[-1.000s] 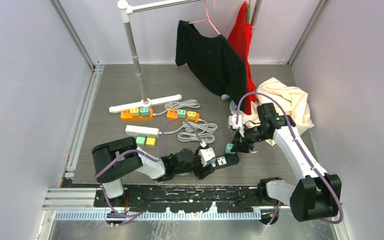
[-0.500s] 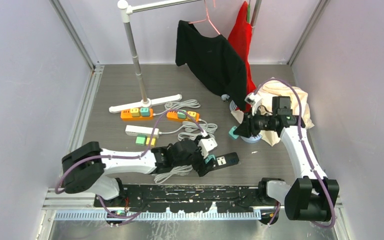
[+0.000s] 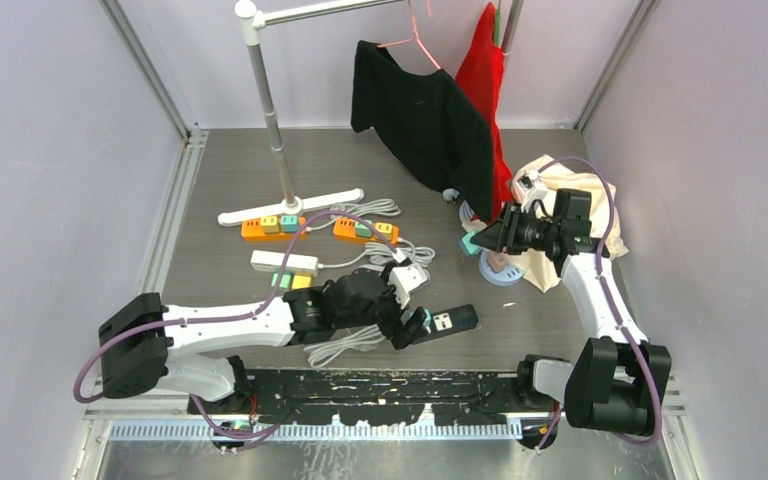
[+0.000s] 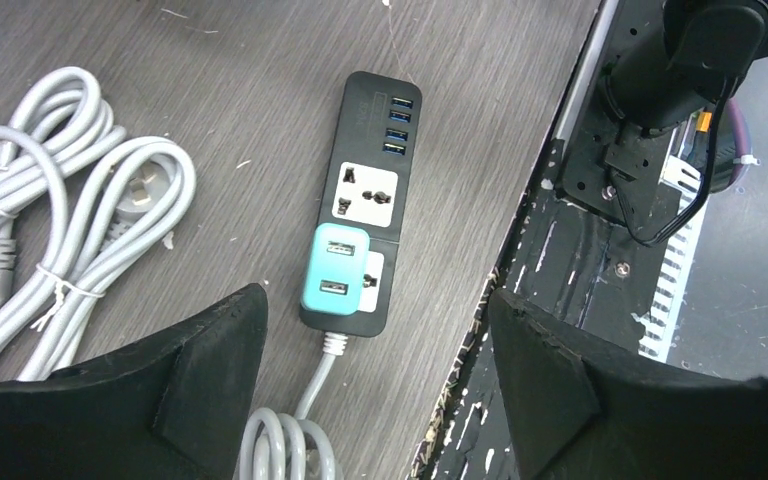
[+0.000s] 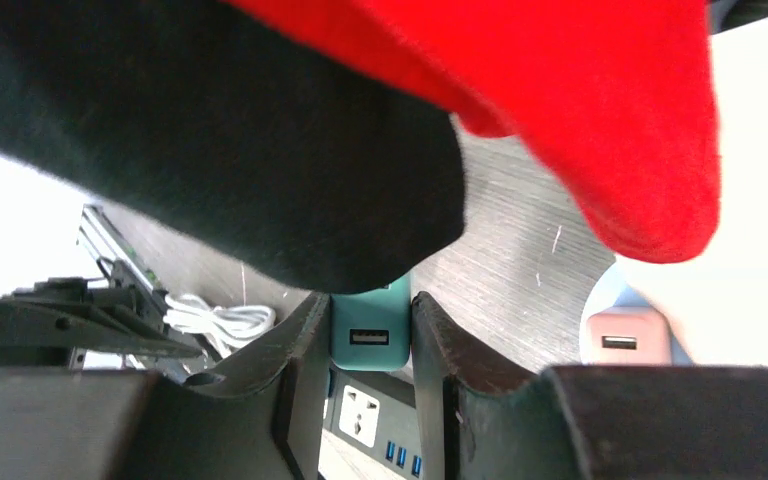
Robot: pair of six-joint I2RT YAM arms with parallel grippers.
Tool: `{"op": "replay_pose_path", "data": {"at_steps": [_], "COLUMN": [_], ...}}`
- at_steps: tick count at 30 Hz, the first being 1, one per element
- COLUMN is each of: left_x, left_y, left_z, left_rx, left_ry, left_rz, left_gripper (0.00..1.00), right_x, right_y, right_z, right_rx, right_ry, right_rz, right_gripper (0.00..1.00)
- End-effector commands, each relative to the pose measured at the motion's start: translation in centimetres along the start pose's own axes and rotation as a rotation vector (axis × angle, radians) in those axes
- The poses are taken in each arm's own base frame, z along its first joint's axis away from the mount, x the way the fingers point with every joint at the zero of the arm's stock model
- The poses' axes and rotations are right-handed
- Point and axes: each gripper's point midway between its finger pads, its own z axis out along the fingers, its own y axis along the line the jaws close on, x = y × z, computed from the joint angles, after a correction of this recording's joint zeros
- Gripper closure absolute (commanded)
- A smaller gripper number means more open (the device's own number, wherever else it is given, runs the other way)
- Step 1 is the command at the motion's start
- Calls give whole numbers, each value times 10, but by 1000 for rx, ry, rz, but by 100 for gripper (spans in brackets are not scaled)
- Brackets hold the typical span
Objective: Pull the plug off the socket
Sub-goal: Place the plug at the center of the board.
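Teal plug (image 5: 370, 333) gripped in right tool (image 5: 370, 318), clear of black power strip (image 4: 365, 215).

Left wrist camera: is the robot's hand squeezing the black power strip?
No, the left gripper is open wide, and the black power strip lies beyond it, clear of both fingers.

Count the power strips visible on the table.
4. Left orange strip and right orange strip in the middle, white strip just nearer, black strip at the near edge. The hanging clothes may hide more.
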Motion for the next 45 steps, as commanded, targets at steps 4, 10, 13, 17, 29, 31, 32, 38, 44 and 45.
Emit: {"op": "replay_pose_path", "data": {"at_steps": [4,10,13,17,29,31,32,38,44,45], "left_x": [-23,-24,-24,-25,-14,-16,-18,-29,-56,-67], "left_y": [10,18,21,25,31,32,32,26,14,10], "left_z": [-18,-22,-23,-26,-54,-57,-59,-63,-71,-75], "left_rx": [-60,-95,-108,-128,-159,-162,-161,-132,-64,-38], "left_ry": [-108,-138,-150,-154,-206,-221,-227,-252,-371,-410], "left_rz": [-20,-30,-33,-52,-121,-125,-126,-138,-193,-208], "left_gripper": [18,17,16,16,15,15,15,14,5,3], "right_x": [-22,-26,-27,-19,-8,-11,-13,-25,-10,-5], "right_y": [-17,-30,-31,-33,-30,-13,-11,4,30,45], "right_z": [3,12,31,68,75,55,42,-36,-62,-61], "right_rx": [79,104,69,120,15,-73,-87,-165,-252,-325], "right_ry": [-79,-106,-57,76,252,272,261,177,145,135], "right_rz": [53,109,92,31,-47,-112,-123,-220,-72,-45], "right_gripper": [84,79,79,79,77,77,77,77,78,78]}}
